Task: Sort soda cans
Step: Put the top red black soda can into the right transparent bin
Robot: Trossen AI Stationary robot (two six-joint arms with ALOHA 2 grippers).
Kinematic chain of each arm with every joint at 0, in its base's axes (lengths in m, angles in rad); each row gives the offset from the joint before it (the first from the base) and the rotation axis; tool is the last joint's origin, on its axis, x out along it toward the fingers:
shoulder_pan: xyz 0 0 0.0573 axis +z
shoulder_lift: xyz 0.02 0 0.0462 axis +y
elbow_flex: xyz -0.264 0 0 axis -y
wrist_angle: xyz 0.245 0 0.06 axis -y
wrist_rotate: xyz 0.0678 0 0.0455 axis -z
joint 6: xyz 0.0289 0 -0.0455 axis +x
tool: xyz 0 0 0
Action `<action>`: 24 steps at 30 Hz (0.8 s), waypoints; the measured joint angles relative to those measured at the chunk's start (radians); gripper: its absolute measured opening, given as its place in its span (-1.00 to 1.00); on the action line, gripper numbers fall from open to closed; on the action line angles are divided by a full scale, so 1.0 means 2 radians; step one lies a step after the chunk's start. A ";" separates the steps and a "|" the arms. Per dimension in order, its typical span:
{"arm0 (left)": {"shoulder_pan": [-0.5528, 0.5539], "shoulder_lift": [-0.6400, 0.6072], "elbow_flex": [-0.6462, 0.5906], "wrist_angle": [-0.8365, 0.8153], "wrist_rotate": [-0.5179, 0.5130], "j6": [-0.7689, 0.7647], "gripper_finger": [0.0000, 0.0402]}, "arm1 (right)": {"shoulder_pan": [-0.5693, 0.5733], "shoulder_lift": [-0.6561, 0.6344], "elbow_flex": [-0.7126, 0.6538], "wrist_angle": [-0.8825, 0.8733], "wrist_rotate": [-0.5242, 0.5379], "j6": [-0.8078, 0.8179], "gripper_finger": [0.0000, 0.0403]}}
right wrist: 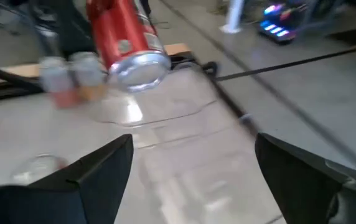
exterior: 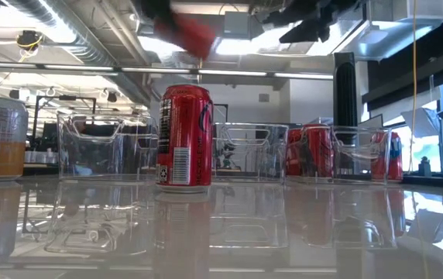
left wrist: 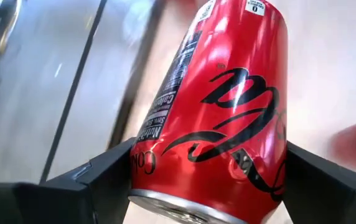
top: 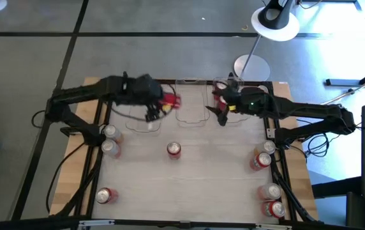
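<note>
My left gripper is shut on a red soda can with black script, held in the air above the clear bins at the table's far side. The same can shows in the right wrist view. My right gripper hovers open and holds nothing, near the right bin. One red can stands on its base mid-table. Several more cans stand upright near the left edge and the right edge. My left gripper pinches the can's round side wall between its two fingers, near the end with the silver rim. The fingers slant down and lie along the can's sides. The can is lifted clear and tilted, its other end pointing away from the wrist.
Three clear plastic bins stand in a row along the far edge: left, middle, right. The right bin holds red cans. More cans stand at the near left corner and near right corner.
</note>
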 joint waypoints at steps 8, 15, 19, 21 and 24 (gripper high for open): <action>-0.074 0.039 0.000 0.094 0.000 -0.020 0.60 | 0.043 -0.011 0.000 -0.046 -0.059 0.053 0.67; -0.103 0.117 0.000 0.119 0.001 -0.045 0.60 | 0.145 -0.011 0.000 -0.121 -0.016 0.092 0.51; -0.118 0.160 0.000 0.162 0.014 -0.053 0.60 | 0.192 -0.011 -0.010 -0.140 0.062 0.095 0.25; -0.125 0.180 0.000 0.180 0.024 -0.055 0.60 | 0.207 -0.011 -0.031 -0.131 0.084 0.096 0.08; -0.133 0.205 0.000 0.192 0.027 -0.059 0.60 | 0.221 -0.011 -0.076 -0.090 0.103 0.113 -0.21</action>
